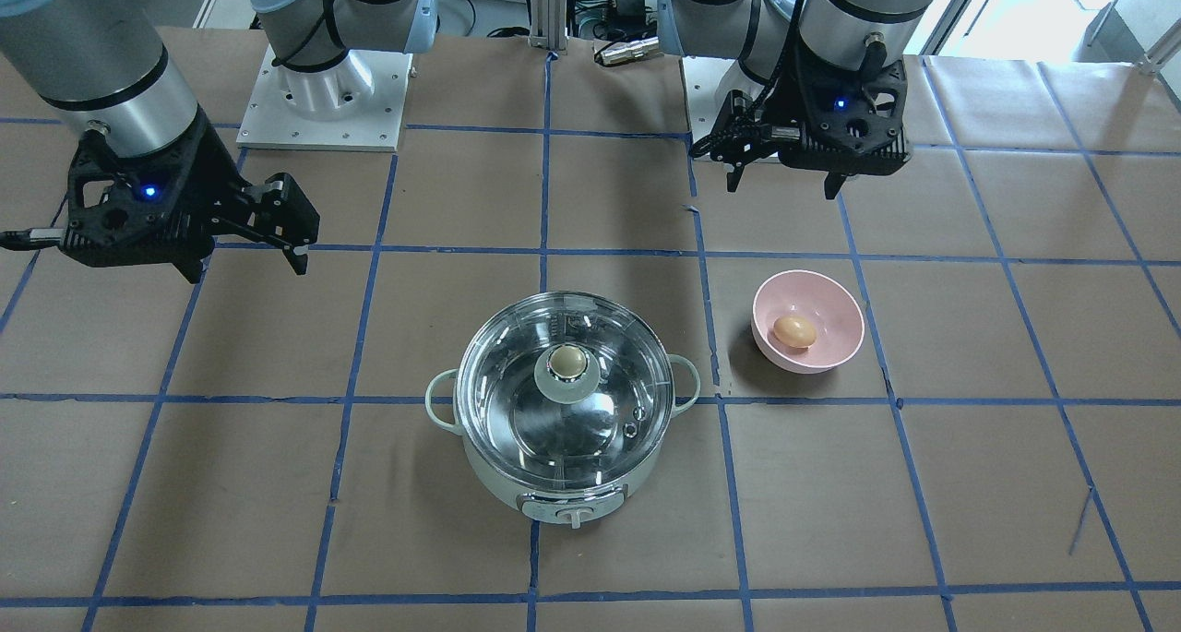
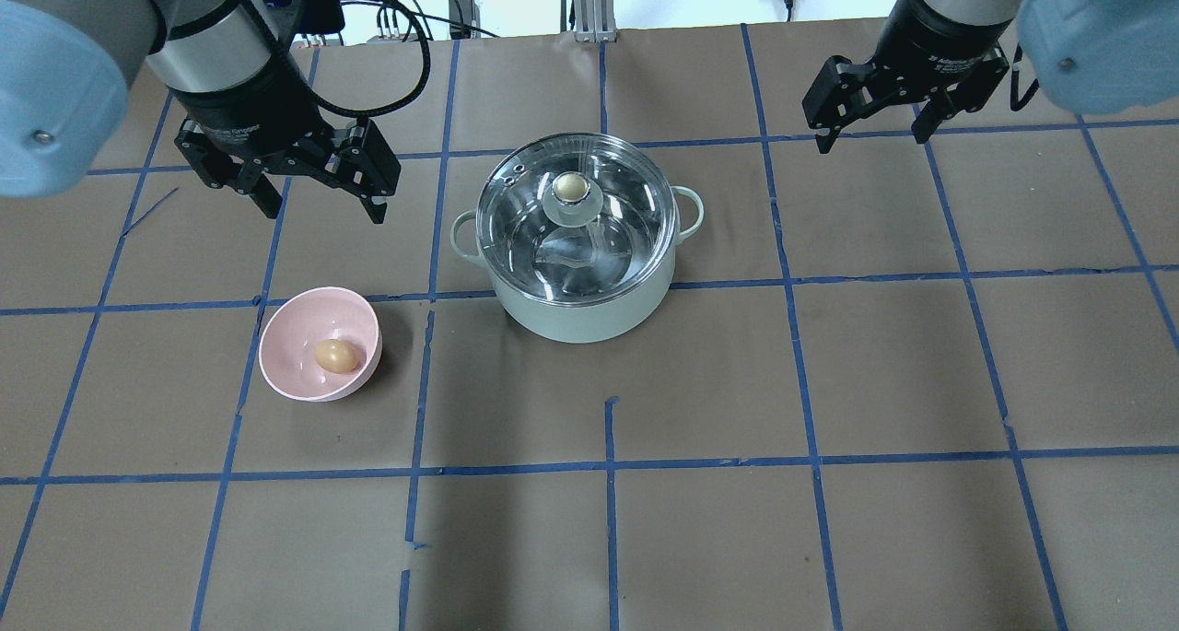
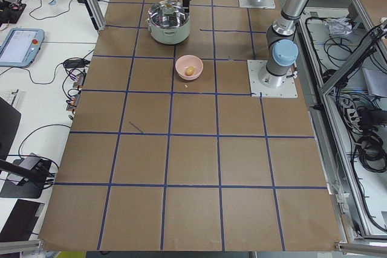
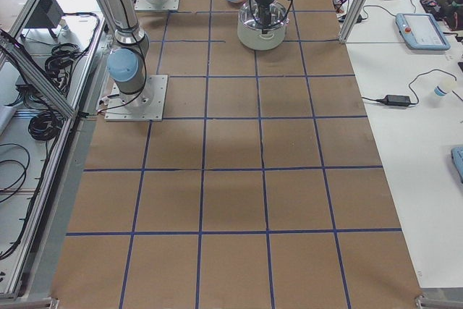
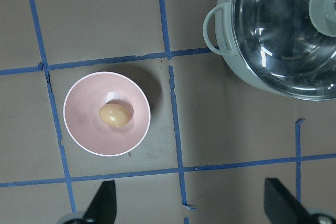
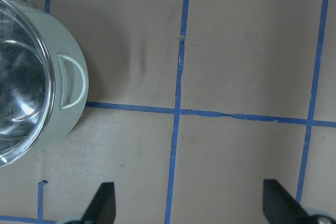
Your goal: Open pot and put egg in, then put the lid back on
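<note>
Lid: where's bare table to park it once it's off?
Bare table beyond the pot on the robot's right, plus the strip nearer the robot. Crowded only on the pot's left: pink bowl holding the egg.

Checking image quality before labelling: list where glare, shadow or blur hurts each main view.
Front-facing view: the lid mirrors light, so the inside of the pot is hard to read; the pink bowl throws a soft shadow beside it. Overhead view: the background at the top is blown out white. Left wrist view: sharp, the egg clear.

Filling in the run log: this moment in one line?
lid on pot | egg in pink bowl | left jaws open | right jaws open
</note>
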Robot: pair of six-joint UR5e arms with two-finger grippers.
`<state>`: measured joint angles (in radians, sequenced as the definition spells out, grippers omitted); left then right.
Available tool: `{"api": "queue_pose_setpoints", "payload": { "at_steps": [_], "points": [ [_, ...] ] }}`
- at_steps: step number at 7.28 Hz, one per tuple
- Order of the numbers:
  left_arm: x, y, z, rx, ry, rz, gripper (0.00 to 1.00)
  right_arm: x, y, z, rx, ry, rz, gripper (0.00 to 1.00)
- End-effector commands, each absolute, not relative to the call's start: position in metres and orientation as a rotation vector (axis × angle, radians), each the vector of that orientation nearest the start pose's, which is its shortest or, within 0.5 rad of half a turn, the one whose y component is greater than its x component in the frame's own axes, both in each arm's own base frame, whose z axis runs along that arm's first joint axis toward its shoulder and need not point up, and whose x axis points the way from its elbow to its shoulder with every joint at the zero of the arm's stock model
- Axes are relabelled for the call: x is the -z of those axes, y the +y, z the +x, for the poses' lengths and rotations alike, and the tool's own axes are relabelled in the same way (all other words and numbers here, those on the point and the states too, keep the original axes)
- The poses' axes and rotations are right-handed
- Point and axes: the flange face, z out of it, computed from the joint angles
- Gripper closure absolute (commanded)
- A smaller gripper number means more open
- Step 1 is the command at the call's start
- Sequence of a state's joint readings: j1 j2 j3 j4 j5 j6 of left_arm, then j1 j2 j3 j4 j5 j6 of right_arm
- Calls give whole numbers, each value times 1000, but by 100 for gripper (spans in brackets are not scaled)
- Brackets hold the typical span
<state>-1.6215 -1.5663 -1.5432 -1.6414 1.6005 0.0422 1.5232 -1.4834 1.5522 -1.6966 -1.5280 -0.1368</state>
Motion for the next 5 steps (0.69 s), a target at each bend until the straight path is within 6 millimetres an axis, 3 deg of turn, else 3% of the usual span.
{"api": "queue_pose_setpoints", "payload": {
  "at_steps": [1,5],
  "points": [
    [-497,-479,-155,-59,3107,146,0,-462,-539,112,87,3098,-140,0],
    [-493,-478,-153,-76,3103,151,0,-456,-537,113,70,3099,-139,0]
  ]
}}
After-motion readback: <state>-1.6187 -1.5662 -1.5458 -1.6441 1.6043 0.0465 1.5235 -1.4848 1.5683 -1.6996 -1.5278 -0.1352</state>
